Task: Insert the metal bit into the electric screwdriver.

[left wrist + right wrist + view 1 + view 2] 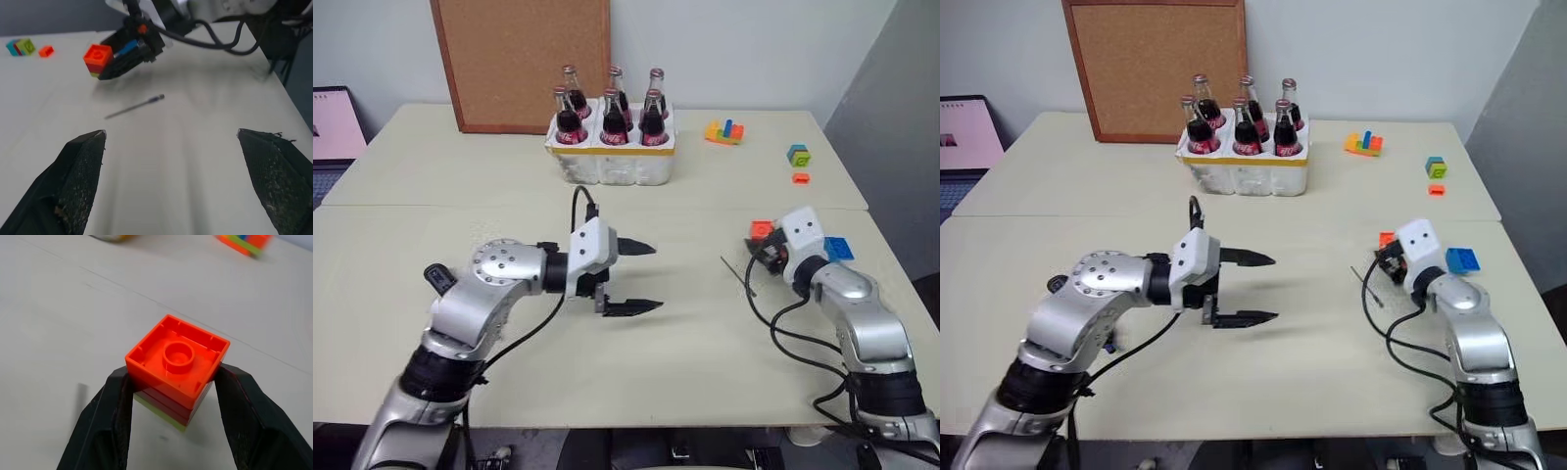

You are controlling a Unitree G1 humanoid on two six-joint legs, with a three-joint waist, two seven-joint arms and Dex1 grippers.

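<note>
Your right gripper point(173, 396) is clamped on a stacked orange plastic toy brick point(177, 363), one black finger on each side, the brick's hollow underside facing the wrist camera and a yellow-green layer at the far end of the stack. It holds the brick just above the pale tabletop point(685, 333) at your right, close to a blue plastic brick point(838, 248).

Your left gripper point(636, 277) hangs over the table's middle, pointing right, fingers spread wide with nothing between them.

The thin dark-grey metal bit point(134, 106) lies flat on the table between the two grippers, just beside the right one, untouched.

I can't pick out the electric screwdriver.

Farther back: white crate of six cola bottles point(612, 147), a cork board point(521, 61), and small coloured brick clusters point(724, 131).
</note>
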